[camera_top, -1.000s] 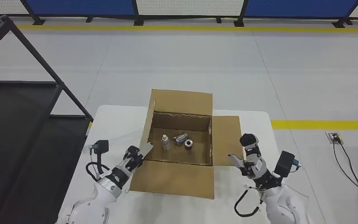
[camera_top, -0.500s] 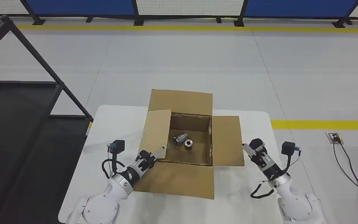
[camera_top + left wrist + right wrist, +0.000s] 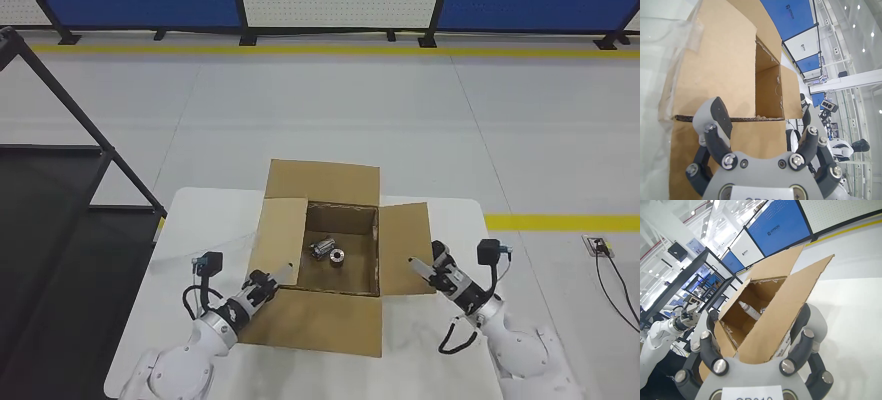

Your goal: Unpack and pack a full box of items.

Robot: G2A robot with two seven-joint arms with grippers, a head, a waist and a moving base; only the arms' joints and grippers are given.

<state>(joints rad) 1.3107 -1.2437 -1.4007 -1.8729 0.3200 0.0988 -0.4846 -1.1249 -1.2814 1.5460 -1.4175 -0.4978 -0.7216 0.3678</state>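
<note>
On the box [image 3: 783, 306], a printed label [image 3: 784, 343].

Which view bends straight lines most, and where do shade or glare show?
Left wrist view: the brown cardboard box and blue wall panels bow into curves, and ceiling lamps flare. Right wrist view: the box's inside, holding a white spray bottle, lies in shade. Top view: even light, lines nearly straight.
</note>
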